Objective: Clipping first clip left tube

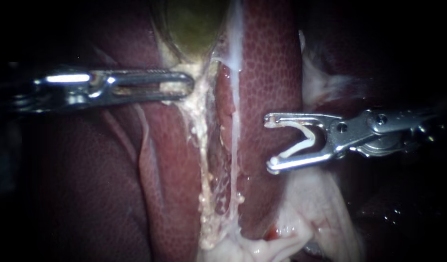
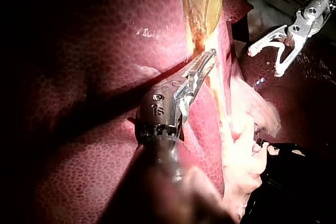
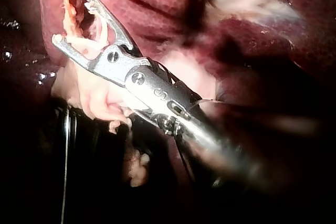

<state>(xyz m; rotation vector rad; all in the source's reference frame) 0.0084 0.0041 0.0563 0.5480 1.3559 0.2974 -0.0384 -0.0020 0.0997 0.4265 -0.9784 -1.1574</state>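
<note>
My left instrument (image 1: 188, 85) comes in from the left, its jaws shut on yellowish tissue just below the green gallbladder (image 1: 194, 24); the left wrist view shows the same grip (image 2: 209, 56). From there two strands run down: a yellowish left tube (image 1: 202, 145) and a pale right tube (image 1: 235, 121). My right instrument (image 1: 268, 143) stands to the right of both tubes, over the liver (image 1: 267, 73), not touching them. Its jaws stand wide apart and hold an open white clip (image 1: 301, 143) between them. The same jaws show in the right wrist view (image 3: 72, 20).
Dark red liver lobes (image 1: 87, 184) flank the tubes on both sides. Pale fatty tissue (image 1: 311, 208) lies below my right instrument and bunches at the tubes' lower end. More whitish tissue (image 1: 325, 82) sits above the right shaft.
</note>
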